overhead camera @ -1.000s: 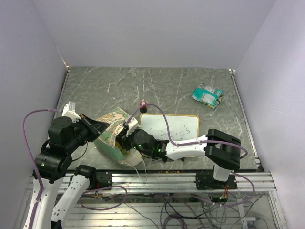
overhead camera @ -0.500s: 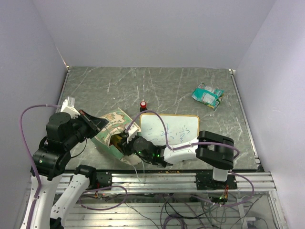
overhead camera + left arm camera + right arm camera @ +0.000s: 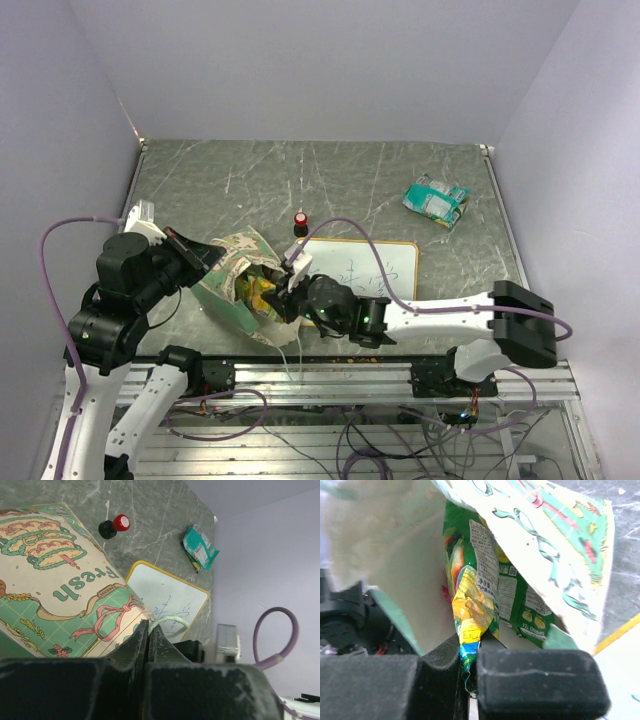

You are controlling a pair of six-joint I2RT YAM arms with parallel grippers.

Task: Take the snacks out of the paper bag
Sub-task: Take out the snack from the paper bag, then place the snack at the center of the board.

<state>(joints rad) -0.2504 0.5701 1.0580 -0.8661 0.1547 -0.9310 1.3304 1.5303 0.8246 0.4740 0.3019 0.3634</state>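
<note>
The paper bag (image 3: 235, 270) lies on its side at the near left, mouth toward the right; it also fills the left wrist view (image 3: 55, 595) and the right wrist view (image 3: 555, 540). My left gripper (image 3: 148, 630) is shut on the bag's string handle (image 3: 170, 621). My right gripper (image 3: 472, 650) is at the bag's mouth, shut on a yellow-green snack packet (image 3: 472, 605), also seen in the top view (image 3: 262, 293). More green packets (image 3: 530, 610) lie inside the bag. One green-and-white packet (image 3: 436, 201) lies on the table at the far right.
A wood-framed whiteboard (image 3: 375, 265) lies just right of the bag, under the right arm. A small red-topped black knob (image 3: 300, 222) stands behind it. The table's near edge and metal rail run just below the bag.
My right gripper has drawn back to the right from inside the bag, pulling the yellow-green packet to the mouth. The bag's mouth has opened wider. The left gripper keeps its hold.
</note>
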